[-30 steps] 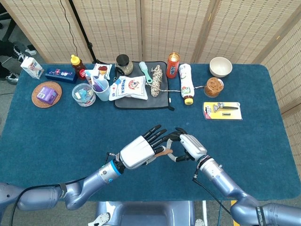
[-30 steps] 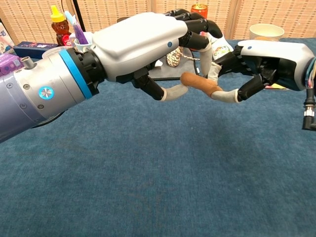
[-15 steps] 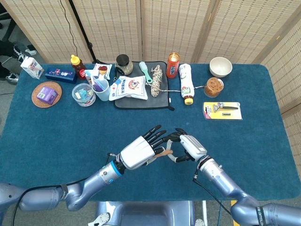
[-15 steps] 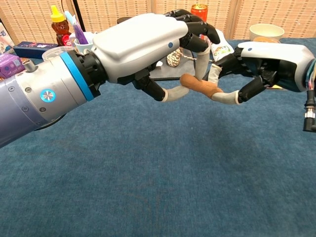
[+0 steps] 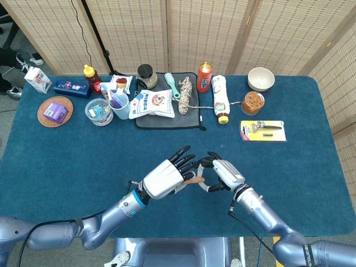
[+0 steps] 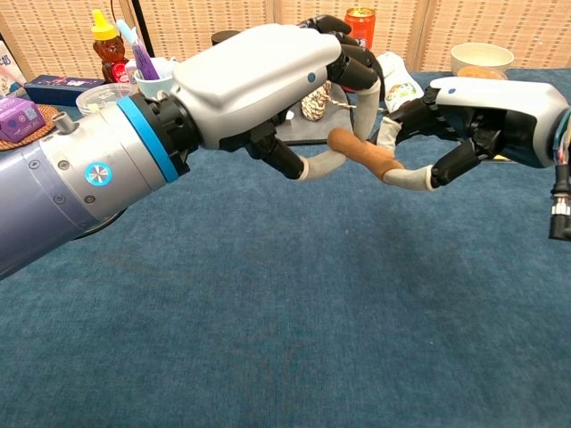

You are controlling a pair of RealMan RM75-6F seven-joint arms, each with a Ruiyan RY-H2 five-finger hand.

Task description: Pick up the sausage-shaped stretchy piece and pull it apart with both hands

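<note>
While the sausage [image 6: 361, 153] hangs above the table [image 6: 268, 294], lifted off the cloth and lying nearly level between my two hands, its right end is pinched in my right hand [image 6: 477, 111], thumb below and a finger above. My left hand [image 6: 259, 85] has its thumb curled under the left end and a finger coming down on top, so I judge it a grip, though not a deep one; the other fingers are spread above. In the head view the piece [image 5: 194, 179] sits near the front edge, at about 6 o'clock from the grey mat [image 5: 192, 118].

The step in hand is the pull itself, and the piece looks unstretched. To do it well I would first firm the left pinch, since that end seems held only at the tip and a rubbery piece could slip out as tension builds. Then I would draw the hands apart along the sausage's own line, left toward 9 o'clock and right toward 3 o'clock, evenly and at the same height, without twisting. I should keep it clear of the cloth and well short of the things at 12 o'clock, the bottle [image 5: 220, 98] and the bowl [image 5: 260, 78].
</note>
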